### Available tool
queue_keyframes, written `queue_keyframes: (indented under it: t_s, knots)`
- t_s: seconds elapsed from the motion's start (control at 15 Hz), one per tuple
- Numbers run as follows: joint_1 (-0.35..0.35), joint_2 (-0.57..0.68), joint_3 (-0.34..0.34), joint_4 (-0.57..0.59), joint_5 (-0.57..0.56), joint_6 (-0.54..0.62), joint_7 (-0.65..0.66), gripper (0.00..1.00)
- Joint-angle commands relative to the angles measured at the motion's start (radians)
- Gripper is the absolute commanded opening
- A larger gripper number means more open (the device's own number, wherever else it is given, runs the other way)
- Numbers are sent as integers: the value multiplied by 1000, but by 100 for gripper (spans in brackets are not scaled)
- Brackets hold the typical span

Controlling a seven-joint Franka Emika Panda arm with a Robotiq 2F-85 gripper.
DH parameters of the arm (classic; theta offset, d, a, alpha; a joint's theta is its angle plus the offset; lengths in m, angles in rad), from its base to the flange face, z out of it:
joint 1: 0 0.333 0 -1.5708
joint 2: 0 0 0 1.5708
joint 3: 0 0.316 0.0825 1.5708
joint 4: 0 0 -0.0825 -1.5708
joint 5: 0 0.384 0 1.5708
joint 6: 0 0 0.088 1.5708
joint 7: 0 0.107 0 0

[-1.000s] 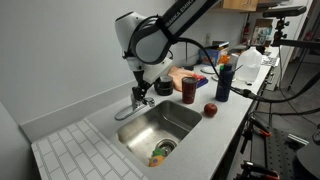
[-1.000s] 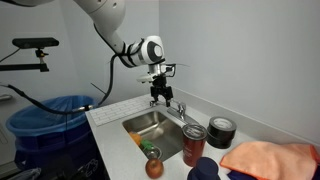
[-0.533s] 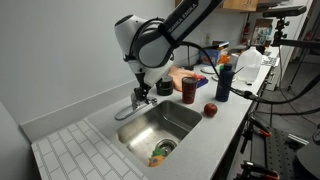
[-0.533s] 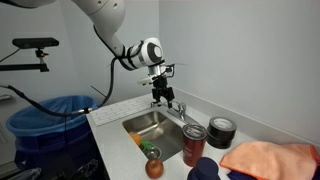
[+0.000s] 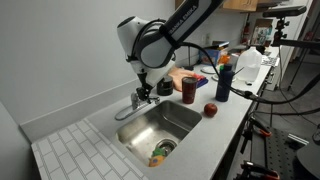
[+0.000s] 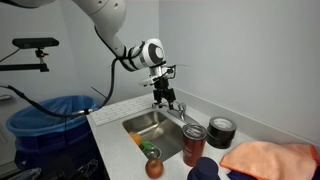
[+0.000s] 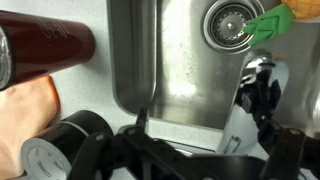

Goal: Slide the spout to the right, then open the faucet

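Hand: the hand (image 5: 146,92) hangs low over the back edge of the sink (image 5: 172,118), right at the faucet (image 5: 138,99). In the wrist view its two fingers stand spread apart, with nothing clamped between them.
Task's thing: the spout (image 5: 126,111) reaches out from the faucet base at a slant over the basin. In the wrist view the chrome of the tap lies just beside one finger (image 7: 268,95). Whether they touch I cannot tell.
Done so far: as far as I can judge, the spout has been pushed part of the way sideways. The hand is set against the tap, and the spout lies at a slant with no clear sign of a finished swing.
Left to do: at most a little more sideways push of the spout, then the lever. No water is seen running, so the faucet looks shut.
Around, on the bench: the bench (image 5: 72,150) carries a dark red can (image 5: 188,88) near the basin's corner, with a red apple (image 5: 210,110) beside it and a blue bottle (image 5: 223,78) further back. A black tape roll (image 6: 220,130) and an orange cloth (image 6: 268,160) lie close to the can.
In the basin: a green and orange item (image 5: 160,152) sits at the drain (image 7: 229,20), well below the spout.
In the way: the tape roll is the nearest thing to the tap, but it stands apart from it. The spout's sweep over the basin looks free, though the lever is hard to make out behind the hand.
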State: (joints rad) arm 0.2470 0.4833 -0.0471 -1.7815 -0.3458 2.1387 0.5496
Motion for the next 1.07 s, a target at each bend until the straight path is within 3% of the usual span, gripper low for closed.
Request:
queue_keyframes:
  t_s: [0.0, 0.67, 1.0]
  knots:
    - [-29, -31, 14, 13, 59, -19, -49, 100]
    - [-81, -80, 54, 52, 269, -37, -168, 100]
    - [-91, -79, 61, 61, 314, -47, -196, 100]
